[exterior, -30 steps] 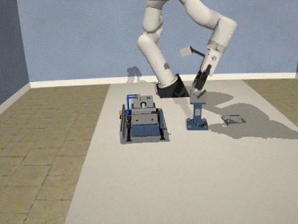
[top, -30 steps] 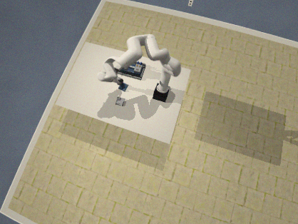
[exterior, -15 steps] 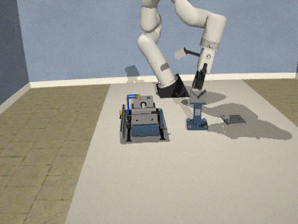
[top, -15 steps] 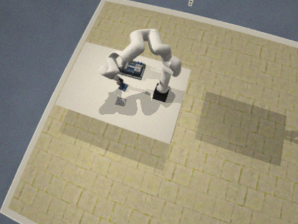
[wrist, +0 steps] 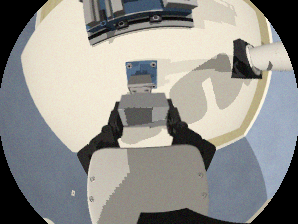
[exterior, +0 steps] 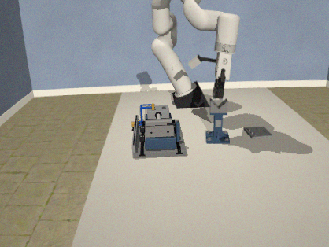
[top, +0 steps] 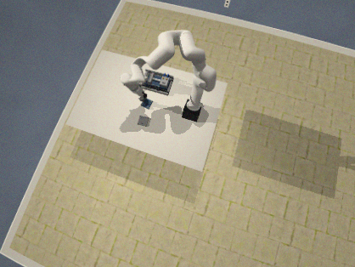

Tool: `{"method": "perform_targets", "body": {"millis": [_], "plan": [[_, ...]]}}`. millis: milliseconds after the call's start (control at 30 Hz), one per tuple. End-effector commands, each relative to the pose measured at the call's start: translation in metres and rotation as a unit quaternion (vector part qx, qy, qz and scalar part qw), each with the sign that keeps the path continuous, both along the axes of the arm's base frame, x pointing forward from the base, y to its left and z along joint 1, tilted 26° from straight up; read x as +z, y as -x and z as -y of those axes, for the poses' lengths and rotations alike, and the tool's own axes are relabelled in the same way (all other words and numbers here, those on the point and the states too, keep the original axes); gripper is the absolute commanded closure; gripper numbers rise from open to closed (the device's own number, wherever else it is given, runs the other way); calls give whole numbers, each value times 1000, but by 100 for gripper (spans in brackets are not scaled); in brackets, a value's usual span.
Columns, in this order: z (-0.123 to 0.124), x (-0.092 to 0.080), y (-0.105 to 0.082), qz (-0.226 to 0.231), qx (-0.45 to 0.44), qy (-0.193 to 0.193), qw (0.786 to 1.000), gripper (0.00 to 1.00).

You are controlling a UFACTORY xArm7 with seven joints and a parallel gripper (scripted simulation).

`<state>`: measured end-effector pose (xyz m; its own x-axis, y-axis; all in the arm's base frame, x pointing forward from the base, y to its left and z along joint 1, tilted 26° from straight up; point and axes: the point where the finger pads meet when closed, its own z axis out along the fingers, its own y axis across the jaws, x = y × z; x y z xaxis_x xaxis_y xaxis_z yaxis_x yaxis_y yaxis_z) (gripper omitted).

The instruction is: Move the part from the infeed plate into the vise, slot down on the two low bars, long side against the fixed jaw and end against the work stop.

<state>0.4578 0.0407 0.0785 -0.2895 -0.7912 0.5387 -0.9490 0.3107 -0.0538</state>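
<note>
My gripper (exterior: pixel 217 91) is shut on the part (wrist: pixel 144 112), a grey block, and holds it in the air just above the blue V-block (exterior: pixel 218 123). In the wrist view the V-block (wrist: pixel 140 76) shows just beyond the part, between the black fingers. The infeed plate (exterior: pixel 257 131) lies bare on the table to the right of the V-block; it also shows in the top view (top: pixel 143 121). The vise (exterior: pixel 158 131) stands open to the left of the V-block, with its jaws and low bars; it also shows at the top of the wrist view (wrist: pixel 136 2). The part's slot is hidden from me.
The arm's black base (exterior: pixel 190 97) stands behind the V-block. The vise has blue tubing and a yellow fitting (exterior: pixel 149 106) at its far end. The white table top (exterior: pixel 205 177) is ringed by tiled floor.
</note>
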Motion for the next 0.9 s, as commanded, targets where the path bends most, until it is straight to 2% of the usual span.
{"method": "perform_targets", "body": {"millis": [0,433,867], "plan": [[-1,1,-1,6,2,-14,1000,100],[0,2,-1,17,4,-47,999,100],[0,2,-1,20,5,-57,998,100]]}}
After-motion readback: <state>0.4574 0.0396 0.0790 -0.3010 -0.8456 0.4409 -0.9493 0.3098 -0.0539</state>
